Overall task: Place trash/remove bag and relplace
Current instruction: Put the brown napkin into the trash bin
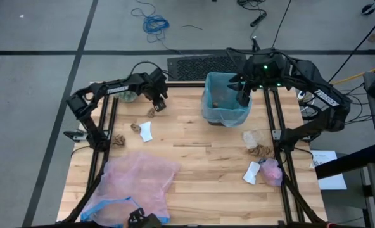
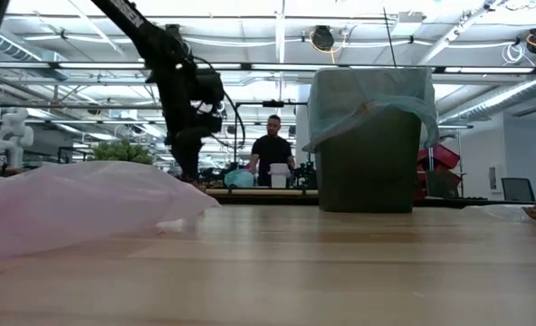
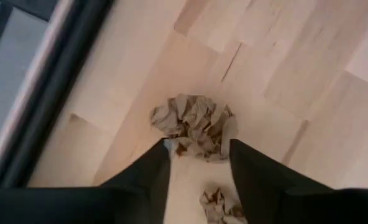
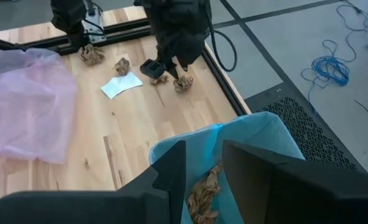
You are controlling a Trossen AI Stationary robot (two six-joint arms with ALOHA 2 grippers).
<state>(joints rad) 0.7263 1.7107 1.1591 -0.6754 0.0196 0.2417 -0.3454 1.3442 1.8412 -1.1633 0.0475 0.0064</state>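
I see the wooden bench (image 1: 194, 164) filling the high view, with the translucent pink bag (image 1: 140, 177) spread flat over its near left part. Toward the far edge, right of centre, stands the bin (image 2: 369, 161), lined with the light-blue bag (image 1: 225, 101), whose rim is folded out over the bin's top. A crumpled brown scrap (image 4: 202, 193) already lies inside it.

My right pincer (image 4: 204, 163) hangs directly over the bag's opening, its fingers a narrow gap apart and holding nothing.

My left pincer (image 3: 199, 168) is down at the bench near the far left corner, open, its two fingers set on either side of the near edge of a brown wad (image 3: 193, 124); I cannot tell whether they touch it. A smaller brown crumb (image 3: 220, 205) lies between the fingers, closer to the wrist.

The rest of the trash is scattered on the bench: a white paper piece (image 1: 146, 132) with a brown scrap (image 1: 135, 126) just beside it, and another brown scrap (image 1: 118, 140) near the left rail. On the right side there is a brown cluster (image 1: 261, 151), a white piece (image 1: 251, 172) and the pink wad (image 1: 270, 171) touching it.

A person (image 2: 272, 152) stands in the room behind.
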